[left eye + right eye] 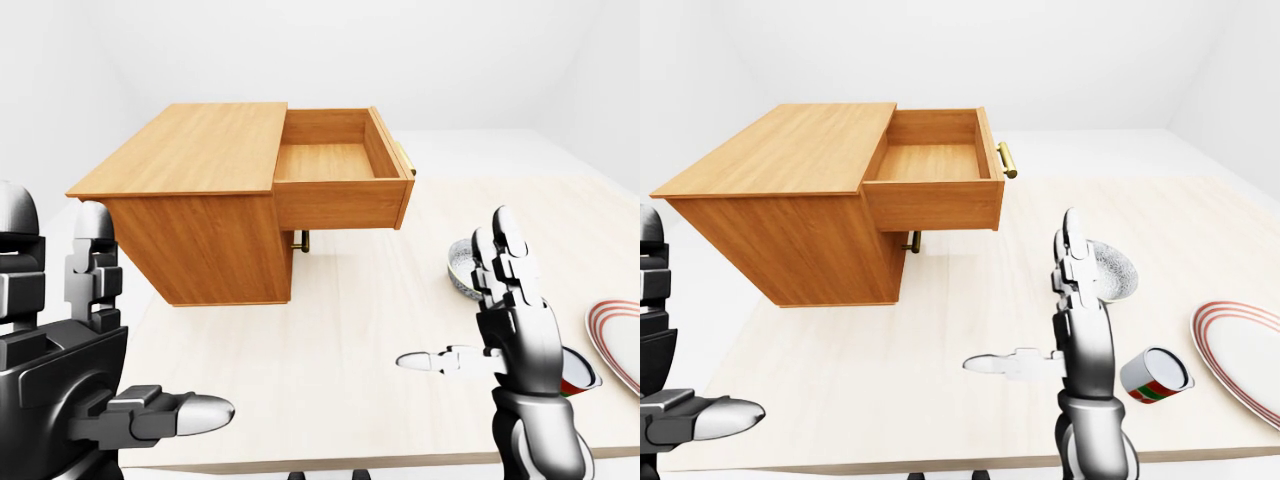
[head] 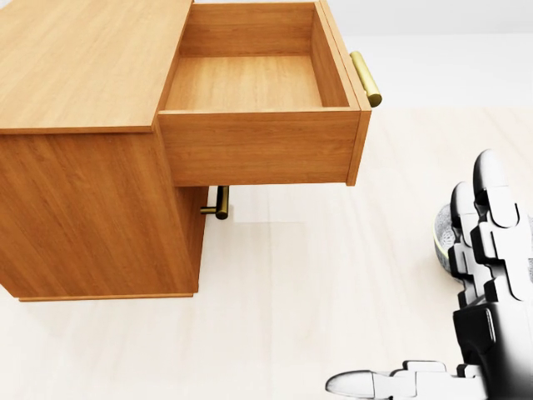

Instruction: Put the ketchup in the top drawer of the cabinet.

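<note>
The wooden cabinet stands on the table at the upper left. Its top drawer is pulled out, and its inside shows empty. The drawer has a brass handle. The ketchup, a small red, green and white container, lies on its side on the table at the lower right, just right of my right hand. My right hand is open with fingers upright and thumb pointing left, holding nothing. My left hand is open and empty at the lower left, below the cabinet.
A patterned bowl sits behind my right hand. A white plate with red rings lies at the right edge. A lower drawer's brass handle shows under the open drawer. The table's near edge runs along the bottom.
</note>
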{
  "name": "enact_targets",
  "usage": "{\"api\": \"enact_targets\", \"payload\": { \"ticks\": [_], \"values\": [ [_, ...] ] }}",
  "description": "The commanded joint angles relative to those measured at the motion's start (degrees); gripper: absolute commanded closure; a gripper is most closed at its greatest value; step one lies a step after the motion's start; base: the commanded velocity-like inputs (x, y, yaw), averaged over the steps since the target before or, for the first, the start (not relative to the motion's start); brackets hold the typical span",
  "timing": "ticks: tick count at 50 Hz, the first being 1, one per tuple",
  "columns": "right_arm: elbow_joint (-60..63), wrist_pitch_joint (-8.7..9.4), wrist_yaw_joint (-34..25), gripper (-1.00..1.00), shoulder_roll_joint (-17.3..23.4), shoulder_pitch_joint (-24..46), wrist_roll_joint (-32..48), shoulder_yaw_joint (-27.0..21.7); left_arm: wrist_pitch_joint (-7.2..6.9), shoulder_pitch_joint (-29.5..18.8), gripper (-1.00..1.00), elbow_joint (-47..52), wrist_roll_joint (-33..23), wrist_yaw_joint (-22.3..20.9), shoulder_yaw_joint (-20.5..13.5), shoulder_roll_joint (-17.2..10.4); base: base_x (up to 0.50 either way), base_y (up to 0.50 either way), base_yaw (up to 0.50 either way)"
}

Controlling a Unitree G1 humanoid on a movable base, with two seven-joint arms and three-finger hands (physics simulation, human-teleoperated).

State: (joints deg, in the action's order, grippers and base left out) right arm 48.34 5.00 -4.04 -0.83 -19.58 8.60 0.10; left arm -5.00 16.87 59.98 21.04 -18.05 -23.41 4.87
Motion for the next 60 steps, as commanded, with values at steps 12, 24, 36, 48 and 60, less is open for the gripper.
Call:
{"api": "enact_targets", "payload": {
  "ticks": [12,24,36,48,60],
  "values": [
    [5.27,0.00,-3.38,-1.00,-0.24,-5.00,-5.07,-5.10,0.00,-0.38,-1.00,0.02,1.14,0.75,-0.36,-0.82,0.00,0.00,0.00],
    [11.64,0.00,-9.92,-1.00,14.51,-8.65,-29.21,-39.26,0.00,-0.76,-1.00,0.00,1.29,0.89,-1.05,-0.73,0.00,0.00,0.00],
    [11.66,0.00,-11.41,-1.00,26.04,-8.50,-48.89,-59.91,0.00,-0.98,-1.00,0.02,1.85,0.58,-2.12,-0.65,0.00,0.00,0.00],
    [11.66,0.00,-35.96,-1.00,20.98,2.09,-33.35,-72.45,0.00,-0.78,-1.00,0.02,1.89,0.88,-1.87,-0.85,0.00,0.00,0.00],
    [10.54,0.00,-35.96,-1.00,22.86,10.79,-4.97,-75.00,0.00,0.15,-1.00,0.02,2.24,1.39,-1.22,-1.37,0.00,0.00,0.00]
  ]
}}
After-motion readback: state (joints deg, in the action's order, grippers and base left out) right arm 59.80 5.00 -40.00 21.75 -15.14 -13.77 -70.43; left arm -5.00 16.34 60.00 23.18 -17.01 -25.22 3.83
